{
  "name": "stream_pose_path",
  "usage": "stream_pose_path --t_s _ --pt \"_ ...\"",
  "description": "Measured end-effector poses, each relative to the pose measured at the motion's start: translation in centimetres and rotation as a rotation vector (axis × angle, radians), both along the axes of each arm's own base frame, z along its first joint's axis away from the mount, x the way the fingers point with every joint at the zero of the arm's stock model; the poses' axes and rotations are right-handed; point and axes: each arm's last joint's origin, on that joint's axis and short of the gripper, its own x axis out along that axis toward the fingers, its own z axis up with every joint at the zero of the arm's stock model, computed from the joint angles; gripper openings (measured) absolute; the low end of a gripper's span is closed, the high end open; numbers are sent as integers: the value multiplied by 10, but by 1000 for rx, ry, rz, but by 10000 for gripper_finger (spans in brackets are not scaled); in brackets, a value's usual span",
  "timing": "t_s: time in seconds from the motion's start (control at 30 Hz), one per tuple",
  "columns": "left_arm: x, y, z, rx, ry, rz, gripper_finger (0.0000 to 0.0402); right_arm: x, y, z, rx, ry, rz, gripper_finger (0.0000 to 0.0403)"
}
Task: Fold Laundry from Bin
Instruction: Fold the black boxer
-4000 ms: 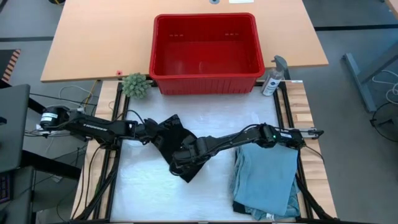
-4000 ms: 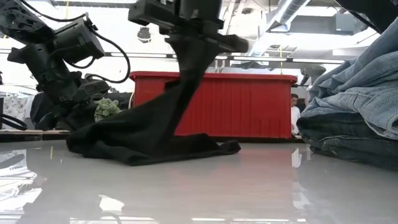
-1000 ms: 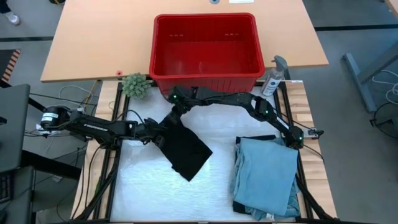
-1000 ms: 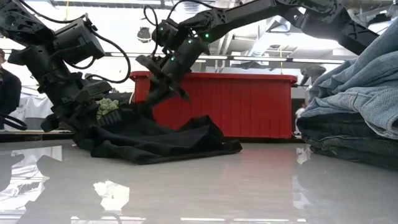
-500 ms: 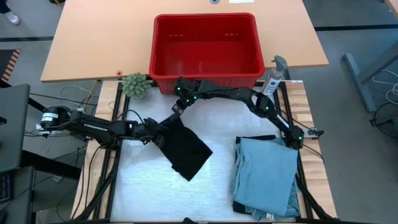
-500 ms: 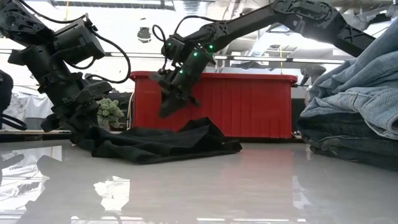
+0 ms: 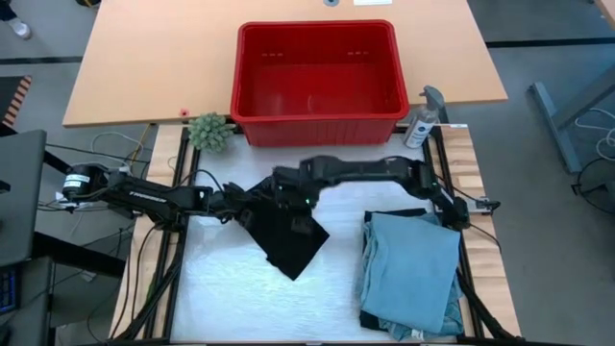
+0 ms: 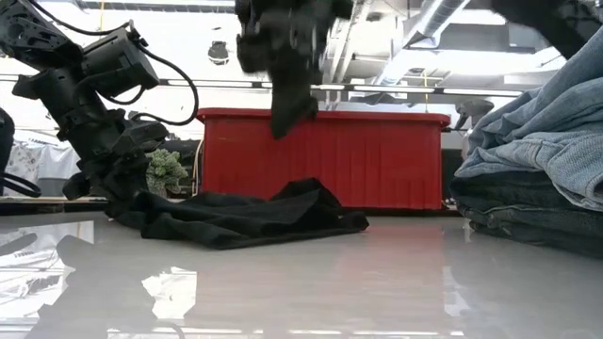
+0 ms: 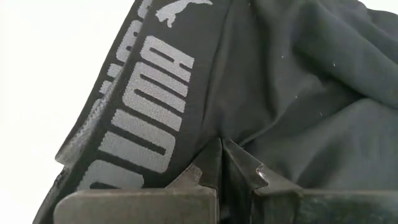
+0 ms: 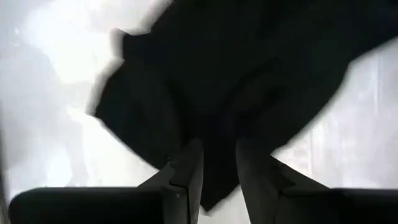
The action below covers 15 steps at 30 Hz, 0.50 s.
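Observation:
A small black garment [image 7: 291,234] with a grey lettered waistband [image 9: 149,106] lies crumpled on the white table top, in front of the red bin [image 7: 317,115]. My left gripper [image 7: 242,203] reaches in from the table's left and is shut on the garment's left corner. My right gripper [image 7: 289,195] hovers above the garment's far part. Its fingers [image 10: 186,168] stand a little apart, with nothing between them. In the low view it hangs clear above the cloth [image 8: 245,217]. My left gripper pinches a pucker of the black cloth [image 9: 222,134] between its two fingertips, just beside the lettered waistband. It comes slanting down from the table's left. The garment lies slack on the table around the fingers.
A stack of folded light blue denim pieces [image 7: 413,264] fills the near right of the table. A spray bottle [image 7: 423,120] stands at the bin's right corner and a small green plant [image 7: 208,131] at its left. Bare white table lies near the front edge.
My right gripper has let go of the garment's far corner, which has dropped flat onto the table. The gripper has then swung from beside the bin toward the near edge, rising a little, and now hangs over the garment. My left gripper has kept its hold.

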Motion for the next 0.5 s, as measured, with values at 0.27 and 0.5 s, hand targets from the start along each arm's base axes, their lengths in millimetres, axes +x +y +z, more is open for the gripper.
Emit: stream_pose_path --t_s 0.27,0.5 --pt "0 0 0 -4 2 -27 0 -7 99 -15 -38 -146 165 123" --pt "1 0 0 8 2 -43 0 -22 156 -37 -130 -191 320 123"
